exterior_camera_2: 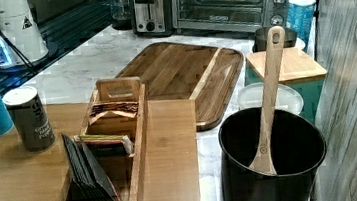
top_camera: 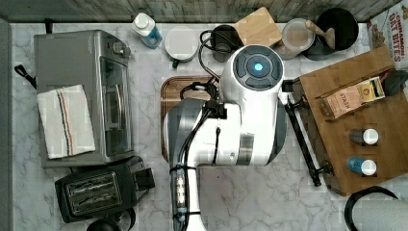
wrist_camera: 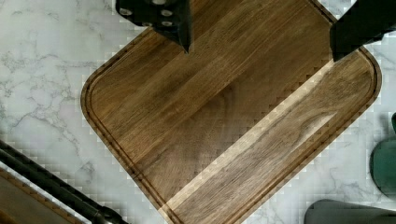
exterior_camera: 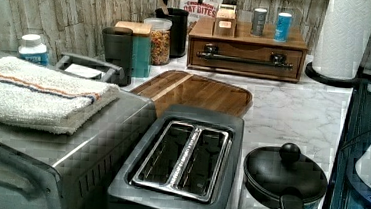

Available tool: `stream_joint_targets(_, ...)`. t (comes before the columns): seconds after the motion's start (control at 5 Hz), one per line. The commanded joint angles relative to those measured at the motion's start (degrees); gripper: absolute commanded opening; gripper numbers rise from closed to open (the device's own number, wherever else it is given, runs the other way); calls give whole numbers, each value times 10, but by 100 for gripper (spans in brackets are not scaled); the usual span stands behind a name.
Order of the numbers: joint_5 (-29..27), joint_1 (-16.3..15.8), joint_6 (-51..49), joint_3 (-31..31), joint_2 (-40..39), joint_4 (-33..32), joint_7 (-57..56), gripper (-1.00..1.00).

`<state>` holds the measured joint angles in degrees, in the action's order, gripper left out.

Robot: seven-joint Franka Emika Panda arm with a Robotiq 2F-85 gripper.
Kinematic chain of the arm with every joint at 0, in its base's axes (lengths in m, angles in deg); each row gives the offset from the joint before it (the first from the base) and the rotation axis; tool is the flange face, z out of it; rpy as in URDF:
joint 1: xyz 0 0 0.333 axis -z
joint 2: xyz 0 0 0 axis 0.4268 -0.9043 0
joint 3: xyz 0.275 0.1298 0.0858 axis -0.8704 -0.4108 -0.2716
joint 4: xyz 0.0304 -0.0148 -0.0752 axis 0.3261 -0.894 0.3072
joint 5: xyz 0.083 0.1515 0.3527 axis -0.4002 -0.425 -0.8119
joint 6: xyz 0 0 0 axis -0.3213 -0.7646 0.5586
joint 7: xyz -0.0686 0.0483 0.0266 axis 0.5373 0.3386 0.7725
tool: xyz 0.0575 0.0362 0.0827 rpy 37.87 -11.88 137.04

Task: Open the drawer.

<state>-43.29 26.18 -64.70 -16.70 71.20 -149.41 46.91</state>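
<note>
Drawer [exterior_camera: 246, 57] sits shut in its wooden box at the far end of your counter [exterior_camera: 293, 110] in the left view, its black bar handle [exterior_camera: 247, 60] facing the board [exterior_camera: 194, 91]. In the wrist view your gripper [wrist_camera: 261, 35] hangs above the board, jaws wide apart and holding nothing, with the handle at the frame's edge. On the box stand two tins [exterior_camera: 270, 24] and a tea rack [exterior_camera: 225, 21].
</note>
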Motion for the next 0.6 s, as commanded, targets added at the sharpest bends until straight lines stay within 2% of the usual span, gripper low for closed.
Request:
stream_joint_targets(0.2,-57,28,-22,19,59,-63,-265,100)
stream_joint_targets(0.6,-24,51,47,52,109,-153,-545,100)
